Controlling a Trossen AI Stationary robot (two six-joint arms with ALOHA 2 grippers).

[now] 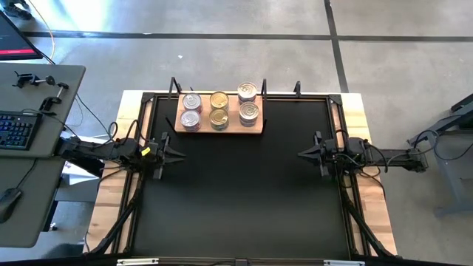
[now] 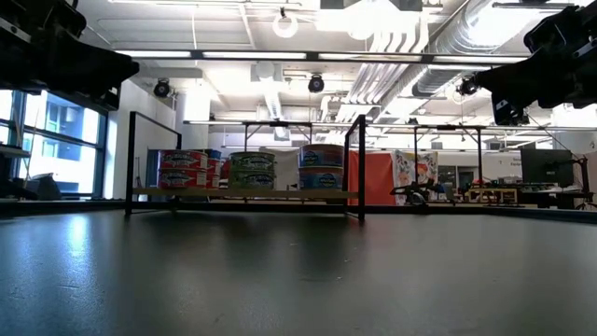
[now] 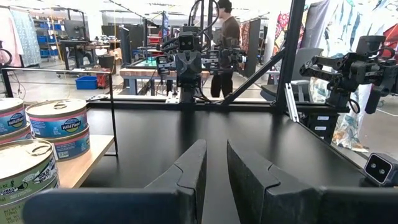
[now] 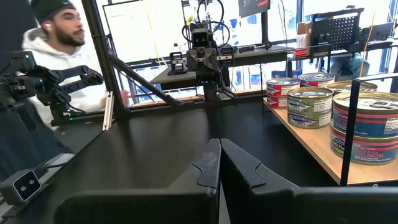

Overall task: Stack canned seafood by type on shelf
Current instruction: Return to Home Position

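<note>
the black tabletop (image 1: pixel 236 199) carries the shelf (image 1: pixel 222 131) at 12 o'clock, with the canned seafood (image 1: pixel 219 100) stacked on it by type. i judge the stacking done and the homing step in hand. my left gripper (image 1: pixel 177 153) is at 9 o'clock, fingers narrowly apart and empty. my right gripper (image 1: pixel 301 154) is at 3 o'clock, fingers together. next i only need to park.

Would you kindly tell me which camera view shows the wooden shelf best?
The high view: looking straight down, it shows the whole shelf and all six can tops on it. The low view shows only its front edge, and the left wrist view catches just one end.
</note>
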